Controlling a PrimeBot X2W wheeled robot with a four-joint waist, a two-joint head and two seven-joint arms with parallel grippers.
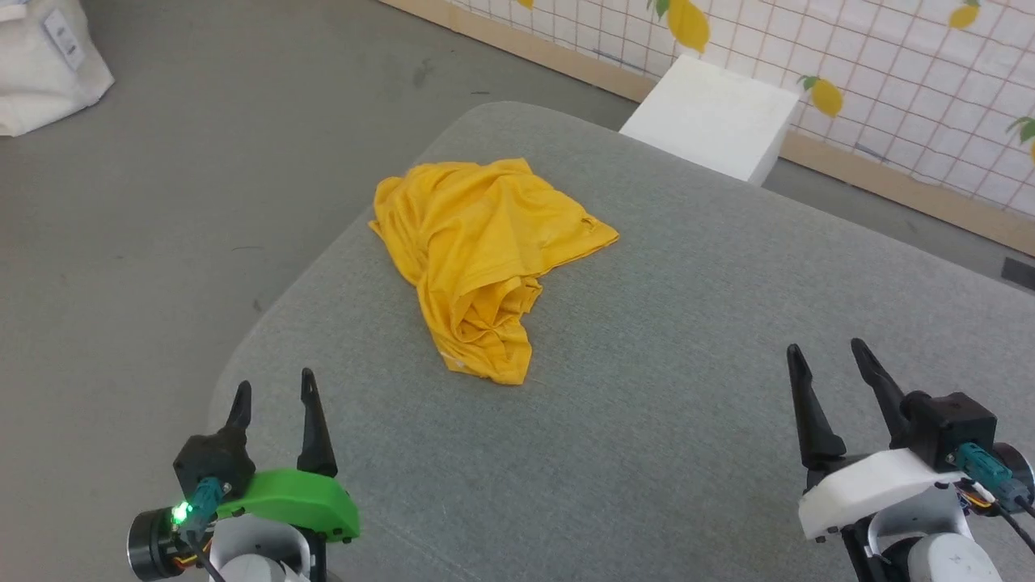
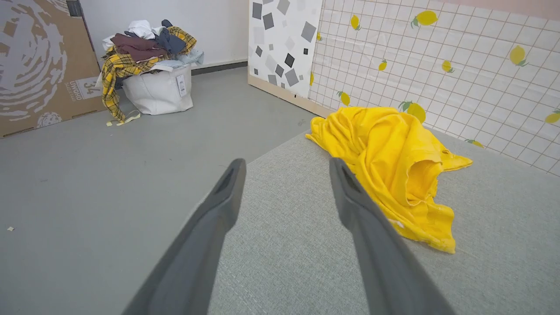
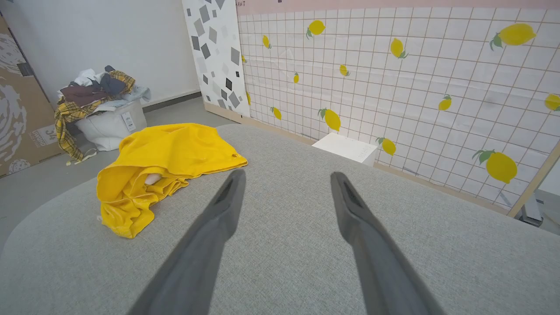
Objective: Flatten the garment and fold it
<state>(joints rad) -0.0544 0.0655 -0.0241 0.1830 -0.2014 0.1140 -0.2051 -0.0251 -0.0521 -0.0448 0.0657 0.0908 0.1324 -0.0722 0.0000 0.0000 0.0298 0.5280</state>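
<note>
The mustard-yellow garment [image 1: 481,259] lies crumpled in a heap on the grey padded table [image 1: 687,404], toward its far left corner. Its print is hidden; plain yellow cloth shows, with a small pale patch inside a fold in the right wrist view. The left wrist view has the garment [image 2: 393,166] ahead and to the right; the right wrist view has it [image 3: 162,162] ahead and to the left. My left gripper [image 1: 273,388] stands open at the near left edge. At the near right my right gripper [image 1: 826,349] is open too. Both are empty and well short of the cloth.
A white box [image 1: 711,117] sits on the floor beyond the table's far edge, by the lemon-print wall [image 3: 415,87]. A white laundry bag heaped with clothes [image 2: 153,65] stands on the grey floor at the left, next to a cardboard panel [image 2: 39,61].
</note>
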